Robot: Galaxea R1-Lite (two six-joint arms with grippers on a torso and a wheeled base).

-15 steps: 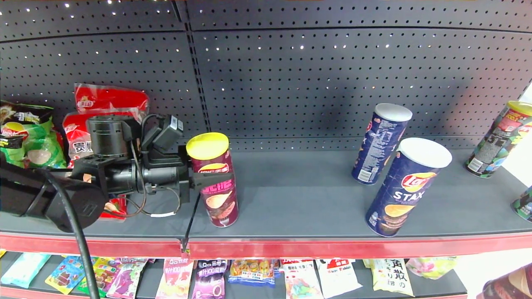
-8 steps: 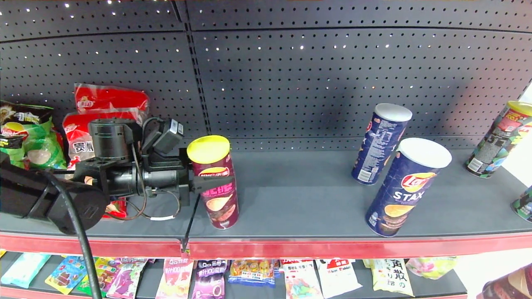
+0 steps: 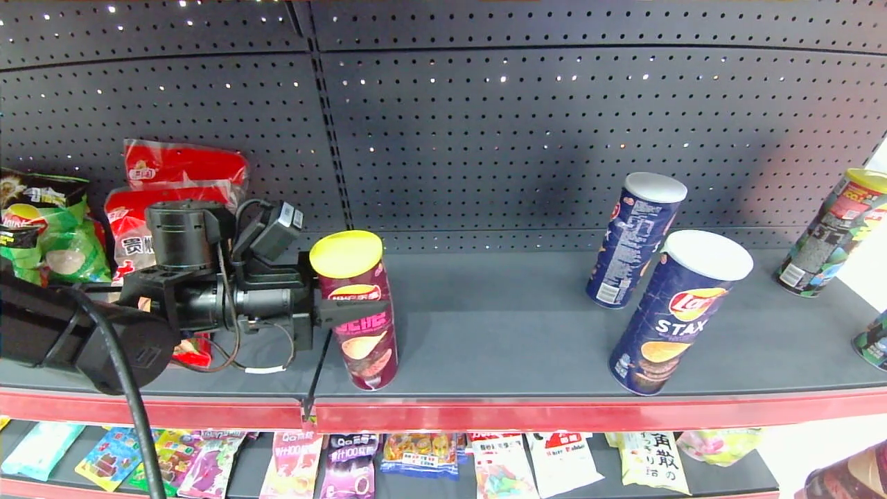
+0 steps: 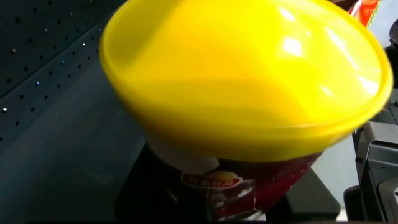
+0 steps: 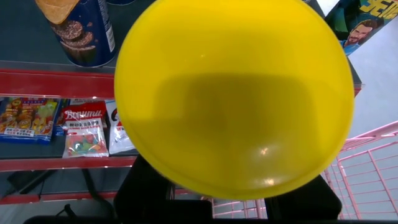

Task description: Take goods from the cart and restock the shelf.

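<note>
We found the left gripper (image 3: 352,306) with its fingers (image 3: 346,310) clamped on the maroon can (image 3: 365,346), on its upper half and from its left side. The can stood upright just behind the red lip (image 3: 554,416) of the shelf (image 3: 499,339), base apparently down on it. The right gripper (image 5: 225,198) gripped a second yellow-lidded can (image 5: 233,93), below that lip's right end.

In the left wrist view the yellow lid (image 4: 249,74) covers most of the maroon can (image 4: 239,186), and in the head view that can hides the far finger of the left gripper (image 3: 357,305). In the right wrist view a second yellow lid (image 5: 230,93) conceals the body under it. The head view's right edge cuts off the green can (image 3: 831,232) and a lower can (image 3: 874,341); the left arm (image 3: 208,301) covers part of the red packets (image 3: 183,166).
</note>
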